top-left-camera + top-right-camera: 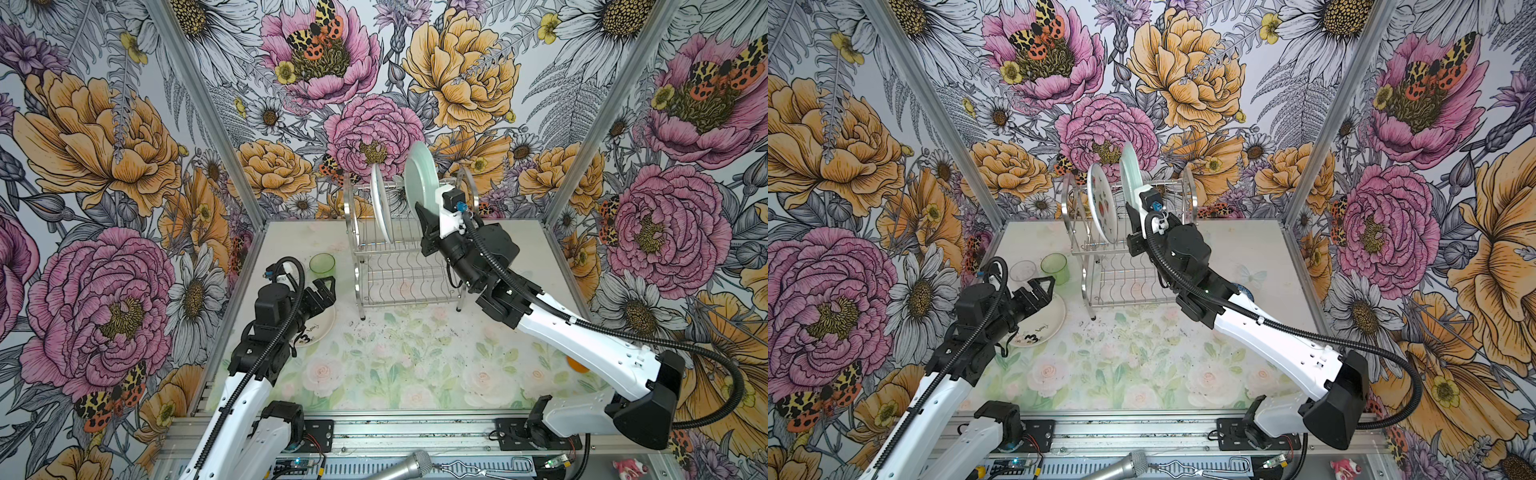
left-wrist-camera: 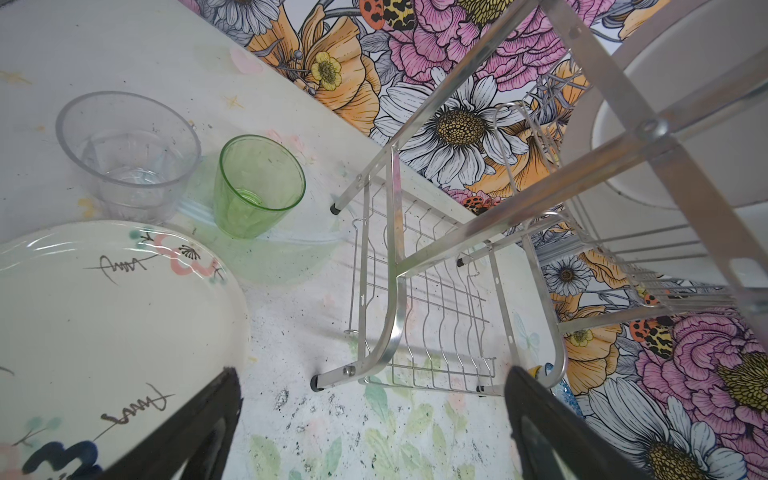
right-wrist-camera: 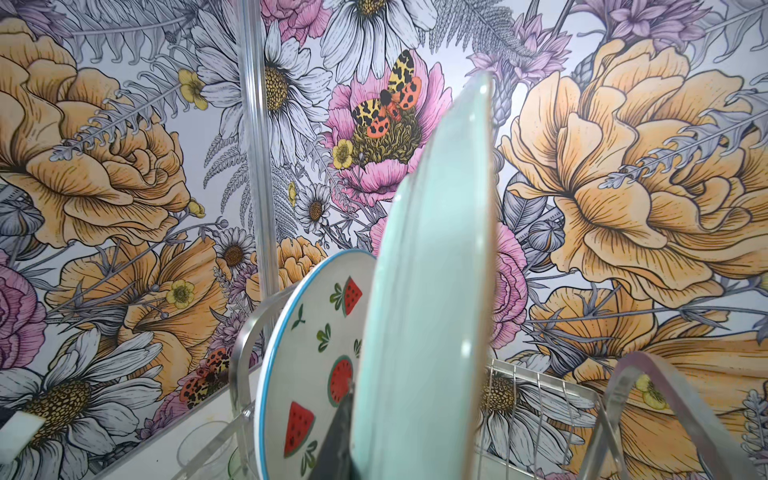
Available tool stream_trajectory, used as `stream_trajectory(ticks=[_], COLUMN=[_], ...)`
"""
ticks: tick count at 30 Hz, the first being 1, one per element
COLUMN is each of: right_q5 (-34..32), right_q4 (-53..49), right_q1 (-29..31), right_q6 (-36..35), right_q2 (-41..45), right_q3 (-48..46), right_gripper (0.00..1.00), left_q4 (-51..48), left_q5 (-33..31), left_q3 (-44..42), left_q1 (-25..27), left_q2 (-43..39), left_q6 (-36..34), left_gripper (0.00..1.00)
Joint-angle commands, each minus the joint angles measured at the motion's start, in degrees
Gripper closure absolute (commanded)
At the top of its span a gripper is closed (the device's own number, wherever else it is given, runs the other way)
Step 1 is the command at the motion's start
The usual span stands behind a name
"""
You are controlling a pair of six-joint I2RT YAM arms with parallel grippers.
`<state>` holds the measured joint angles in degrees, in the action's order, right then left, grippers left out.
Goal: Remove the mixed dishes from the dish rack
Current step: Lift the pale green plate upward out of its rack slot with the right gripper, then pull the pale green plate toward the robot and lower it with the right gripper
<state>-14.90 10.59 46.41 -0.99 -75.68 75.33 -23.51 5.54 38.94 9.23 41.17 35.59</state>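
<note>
Two plates stand on edge at the rack (image 1: 399,266): your right tool (image 1: 424,212) pinches the green plate (image 1: 420,174) by its lower rim, disc rising straight above the tool, watermelon plate (image 1: 1102,203) just beside. Left tool (image 1: 324,291) gapes empty, farther off.

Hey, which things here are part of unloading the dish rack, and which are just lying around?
Job: dish rack, pale green plate, watermelon plate, cream plate, green tumbler, clear glass.
Lying about: microphone, pink toy, orange object.
</note>
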Motion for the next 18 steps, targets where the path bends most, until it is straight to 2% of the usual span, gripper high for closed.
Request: stream_trajectory(ticks=[1,9,18], right_q5=[2.70,7.30,16.19], right_q4=[7.27,5.57,3.31], right_q1=[0.12,1.52,5.19], right_q6=[0.48,1.52,0.58], right_q2=[4.84,8.63,11.50], right_q3=[-0.22,-3.49,-4.93], right_gripper=[1.00,1.00,1.00], left_q4=[1.38,-0.58,-2.66], left_q5=[-0.48,-1.47,-2.29], left_q3=[-0.61,-1.26,-1.43], left_q1=[-0.37,0.12,1.81], left_q2=[-1.22,-2.71,-5.00], left_q6=[-0.03,1.92,2.64], left_gripper=[0.01,0.01,0.01])
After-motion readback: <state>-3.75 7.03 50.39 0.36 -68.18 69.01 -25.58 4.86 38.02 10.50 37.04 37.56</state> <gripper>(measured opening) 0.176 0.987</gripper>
